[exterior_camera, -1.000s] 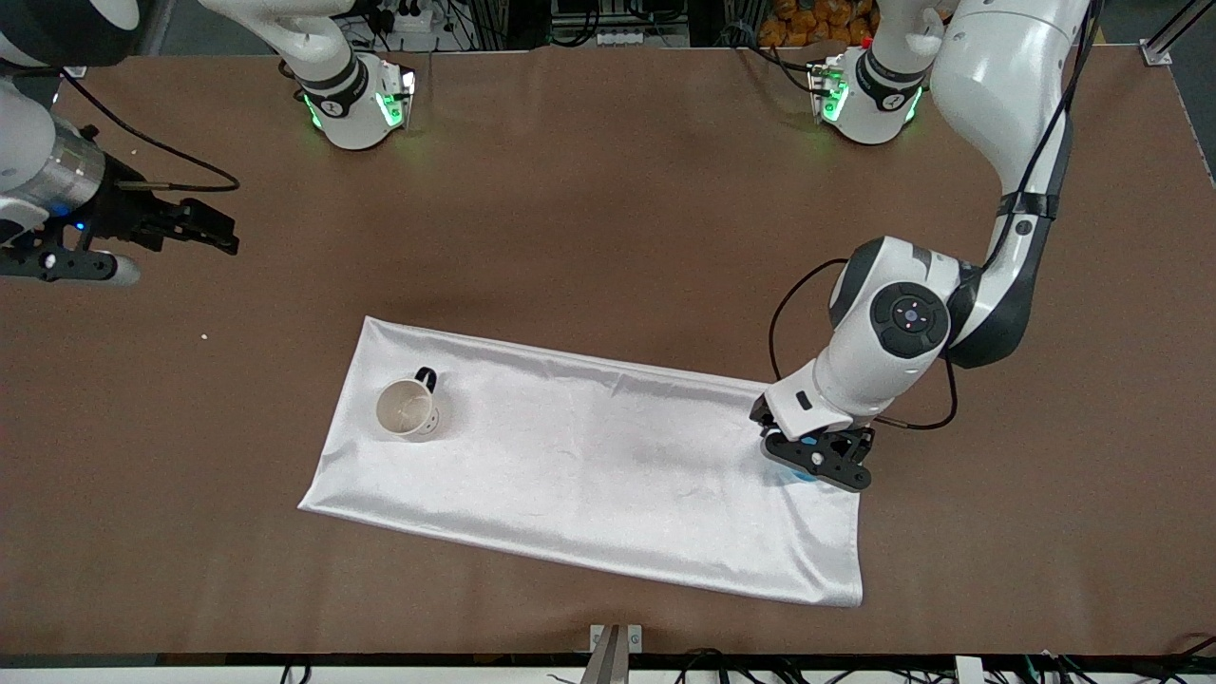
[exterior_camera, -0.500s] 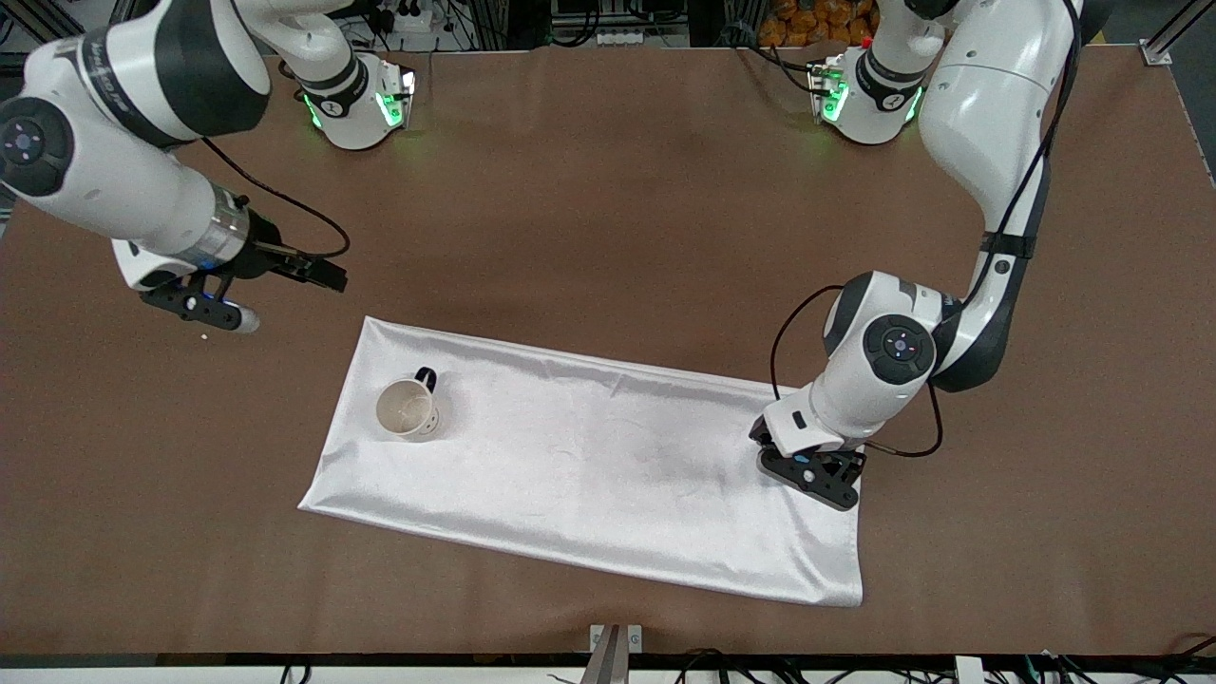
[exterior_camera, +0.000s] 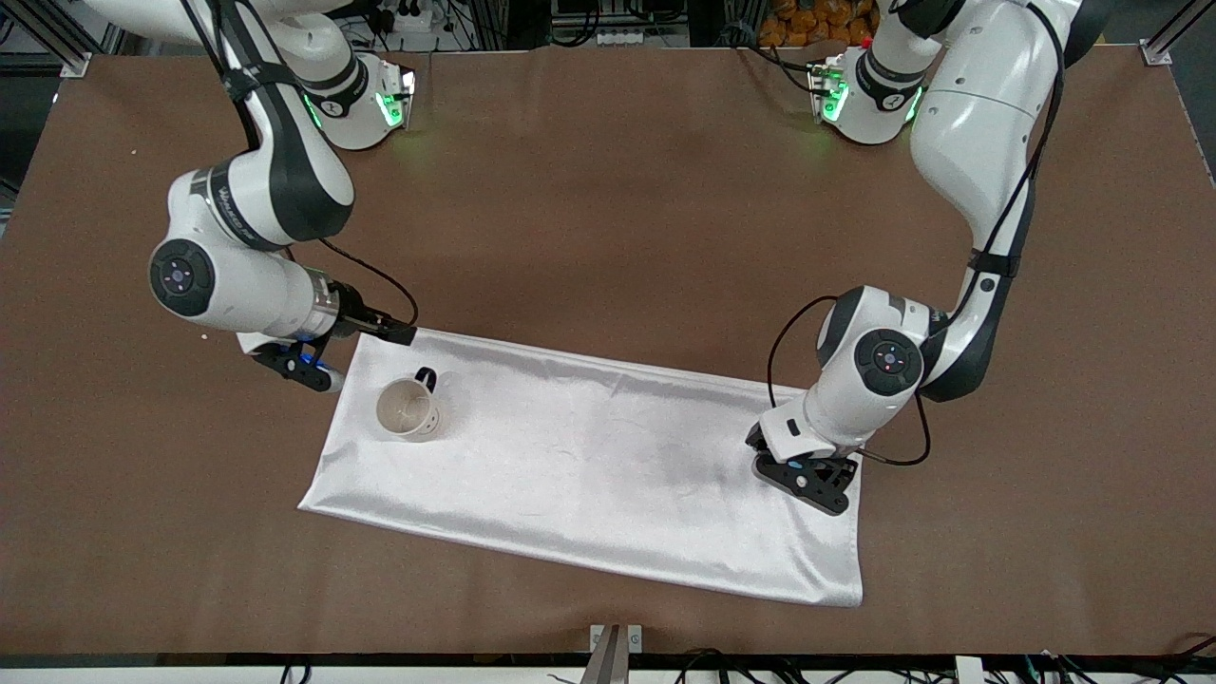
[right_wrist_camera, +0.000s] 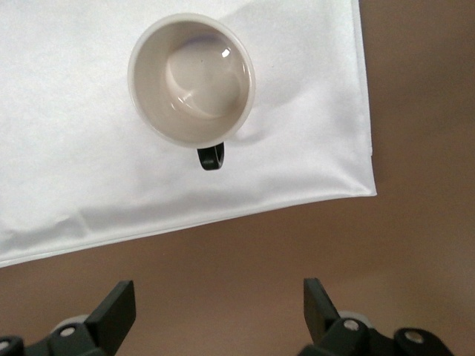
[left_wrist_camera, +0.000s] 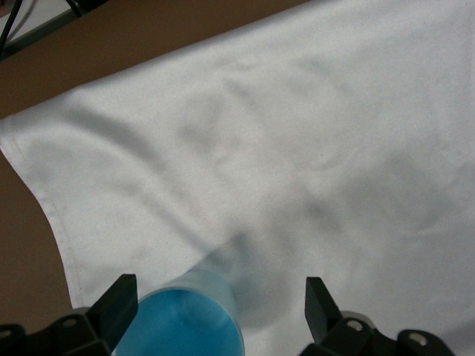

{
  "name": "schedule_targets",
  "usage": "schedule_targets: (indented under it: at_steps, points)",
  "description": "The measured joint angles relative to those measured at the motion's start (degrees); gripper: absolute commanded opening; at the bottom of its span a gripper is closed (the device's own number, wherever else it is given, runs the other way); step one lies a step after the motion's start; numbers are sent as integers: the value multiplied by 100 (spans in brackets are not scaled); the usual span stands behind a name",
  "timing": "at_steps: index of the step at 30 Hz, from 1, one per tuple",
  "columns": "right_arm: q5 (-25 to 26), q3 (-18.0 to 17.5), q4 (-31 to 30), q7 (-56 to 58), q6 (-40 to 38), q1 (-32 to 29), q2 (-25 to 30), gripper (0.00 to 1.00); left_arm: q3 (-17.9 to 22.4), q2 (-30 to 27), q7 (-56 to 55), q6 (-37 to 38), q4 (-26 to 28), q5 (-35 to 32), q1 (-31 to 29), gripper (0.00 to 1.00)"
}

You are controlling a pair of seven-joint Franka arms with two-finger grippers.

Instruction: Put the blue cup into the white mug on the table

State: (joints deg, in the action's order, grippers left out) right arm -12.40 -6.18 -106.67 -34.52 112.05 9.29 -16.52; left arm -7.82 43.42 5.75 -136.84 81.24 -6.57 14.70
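The blue cup (left_wrist_camera: 182, 320) stands upright on the white cloth (exterior_camera: 589, 456) at the left arm's end. In the front view my left gripper (exterior_camera: 803, 480) hides it. In the left wrist view my left gripper (left_wrist_camera: 219, 297) is open with the cup between its fingers, close against one finger (left_wrist_camera: 119, 297). The white mug (exterior_camera: 408, 408) stands upright on the cloth at the right arm's end, handle toward the bases, and also shows in the right wrist view (right_wrist_camera: 191, 78). My right gripper (exterior_camera: 302, 368) is open and empty (right_wrist_camera: 215, 311), over the brown table (exterior_camera: 608, 190) beside the cloth's corner near the mug.
The cloth lies slantwise across the middle of the table with a few wrinkles. Both arm bases (exterior_camera: 361, 104) stand along the table's edge farthest from the front camera. A small metal bracket (exterior_camera: 616, 638) sits at the table's nearest edge.
My right arm has swung in from the table's end to just beside the cloth corner near the mug. My left gripper has sunk lower around the blue cup, now covering it in the front view.
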Motion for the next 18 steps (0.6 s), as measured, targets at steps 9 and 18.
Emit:
schedule_targets:
  at_steps: [9, 18]
  points:
    - [-4, -2, -11, -109, 763, 271, -574, 100, 0, 3, -16, 5, -2, 0, -4, 100]
    - [68, -3, -69, -147, 1332, 507, -1031, 100, 1, 32, -60, 122, 37, 0, -7, 100]
